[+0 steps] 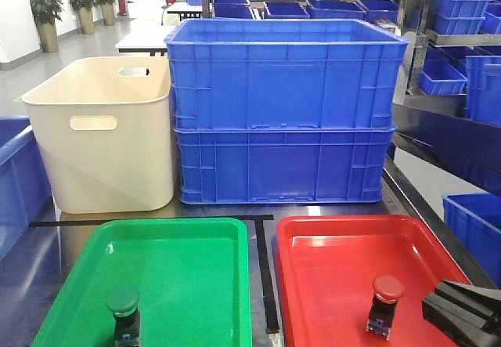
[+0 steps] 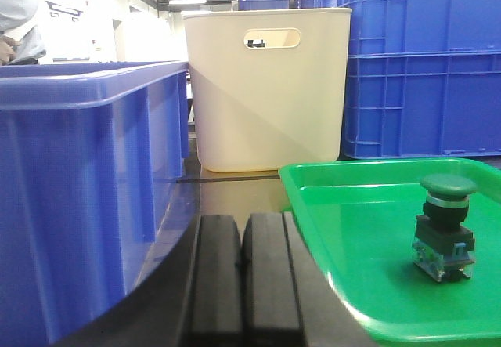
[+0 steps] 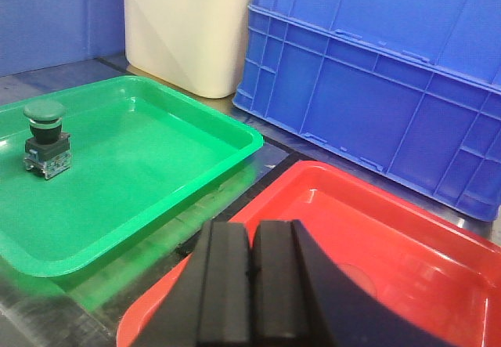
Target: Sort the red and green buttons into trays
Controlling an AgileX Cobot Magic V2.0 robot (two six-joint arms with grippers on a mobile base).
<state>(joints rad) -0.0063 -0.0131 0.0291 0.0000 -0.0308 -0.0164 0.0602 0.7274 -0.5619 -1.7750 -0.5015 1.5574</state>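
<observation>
Nearest my front camera, low in the frame, the green button (image 1: 123,303) stands upright in the green tray (image 1: 211,237), and the red button (image 1: 387,288) stands upright in the red tray (image 1: 329,229), cap colour matching tray colour. From how they lie, I judge the sort finished, with nothing left to pick.

The left gripper (image 2: 243,265) fills the bottom centre of its wrist view, fingers pressed together and empty, just outside the green tray's rim. The right gripper (image 3: 250,272) is clenched the same way, empty, above the near edge of the red tray; its body shows at the lower right of the front view. I read both as parked clear of the buttons.

Behind the trays on the surface stand a cream tub (image 1: 109,139) upper left and stacked blue crates (image 1: 282,112) at centre.
</observation>
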